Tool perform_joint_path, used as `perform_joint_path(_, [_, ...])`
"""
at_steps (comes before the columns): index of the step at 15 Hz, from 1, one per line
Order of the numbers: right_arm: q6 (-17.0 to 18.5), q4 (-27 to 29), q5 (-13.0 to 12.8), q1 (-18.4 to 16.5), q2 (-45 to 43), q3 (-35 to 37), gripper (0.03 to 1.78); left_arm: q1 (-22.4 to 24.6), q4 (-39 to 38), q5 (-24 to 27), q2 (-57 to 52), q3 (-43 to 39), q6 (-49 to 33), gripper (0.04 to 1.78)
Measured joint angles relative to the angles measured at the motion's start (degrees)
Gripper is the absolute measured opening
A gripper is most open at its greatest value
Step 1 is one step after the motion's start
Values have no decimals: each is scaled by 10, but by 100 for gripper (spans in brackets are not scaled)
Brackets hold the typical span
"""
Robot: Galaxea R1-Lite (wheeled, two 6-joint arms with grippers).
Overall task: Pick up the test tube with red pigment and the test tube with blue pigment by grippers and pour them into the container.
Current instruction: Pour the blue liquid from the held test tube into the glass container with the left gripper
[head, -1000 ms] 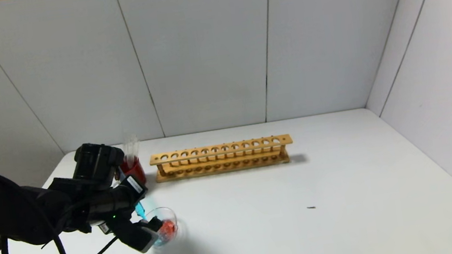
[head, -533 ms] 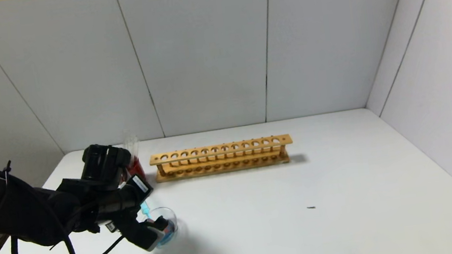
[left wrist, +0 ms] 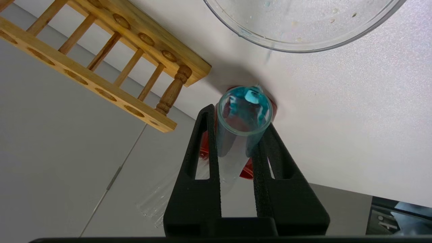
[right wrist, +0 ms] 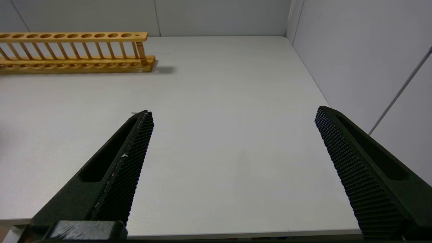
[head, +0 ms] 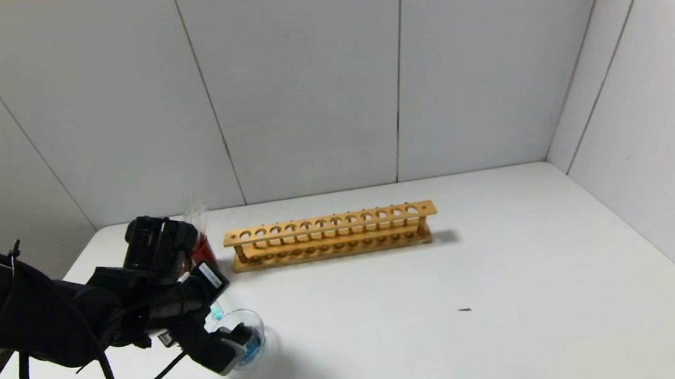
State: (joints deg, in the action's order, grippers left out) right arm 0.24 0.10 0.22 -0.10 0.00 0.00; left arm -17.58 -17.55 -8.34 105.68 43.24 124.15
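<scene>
Left pincer point(head: 232, 350): my two black fingers point(left wrist: 202, 148) are closed on the test tube with blue pigment point(left wrist: 241, 125), one on each side of the glass; the pincer hangs at the back-left edge of the container.
Test tube with blue pigment: held tilted, its open mouth towards the container and its round end back towards the dark red cup; teal liquid shows inside the glass in the left wrist view.
Container point(head: 248, 341): a low clear dish on the white bench point(head: 451, 278), in front of the left end of the wooden rack; blue liquid lies in it on the side away from my left pincer's fingers.
Wooden rack point(head: 330, 235): stands along the back of the bench, behind the container and to its right; its holes hold no tubes.
Dark red cup point(head: 202, 250): just beside the left end of the rack, behind the container, partly hidden by my left arm; clear tubes point(head: 195, 210) stick up out of it.
Test tube with red pigment: I cannot tell it apart among the tubes in the cup.
Right pincer point(right wrist: 233, 162): spread wide with nothing between its fingers, over bare bench well to the right of the rack.
</scene>
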Motion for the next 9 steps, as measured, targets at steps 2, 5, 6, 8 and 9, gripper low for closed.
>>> perform_joint_path(2, [0,0,0,0,0,0,175,0,1,-2,0,-1,1,32])
perform_joint_path(5, [0,0,0,0,0,0,175,-1,0,-7,0,-2,17,32])
perform_joint_path(6, [0,0,0,0,0,0,175,-2,0,-8,-1,-2,21,32])
perform_joint_path(8, [0,0,0,0,0,0,175,-6,0,-11,-4,-3,31,32])
perform_joint_path(9, [0,0,0,0,0,0,175,-9,0,-16,-6,-3,41,32])
